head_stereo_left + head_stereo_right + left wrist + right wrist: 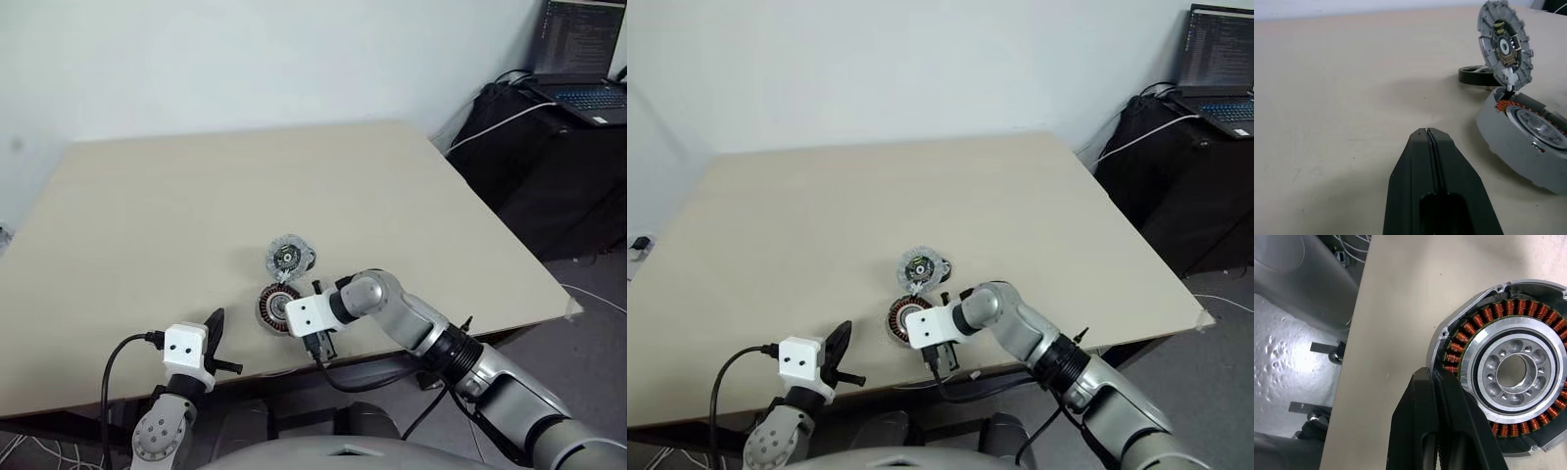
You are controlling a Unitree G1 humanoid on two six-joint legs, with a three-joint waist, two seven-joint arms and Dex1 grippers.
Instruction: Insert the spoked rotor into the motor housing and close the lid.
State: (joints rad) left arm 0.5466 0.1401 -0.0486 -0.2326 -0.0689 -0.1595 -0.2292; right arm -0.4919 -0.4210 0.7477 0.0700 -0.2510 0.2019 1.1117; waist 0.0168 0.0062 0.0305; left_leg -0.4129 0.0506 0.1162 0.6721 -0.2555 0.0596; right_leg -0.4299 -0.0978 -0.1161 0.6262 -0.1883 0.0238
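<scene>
Hovering with fingers pressed together, the right end effector (1442, 423) sits at the motor housing (1508, 367) rim; lid (1504, 43) stands tilted just beyond, spoked rotor (1476, 75) behind it. A nudge could topple the lid. Left end effector (1430, 142) is closed, empty.

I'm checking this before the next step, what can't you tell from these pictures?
- Right gripper: shut; touching the motor housing or just above its rim, unclear.
- Lid: what props it tilted is hidden behind the housing.
- Spoked rotor: partly hidden behind the lid; spokes too small in head views.
</scene>
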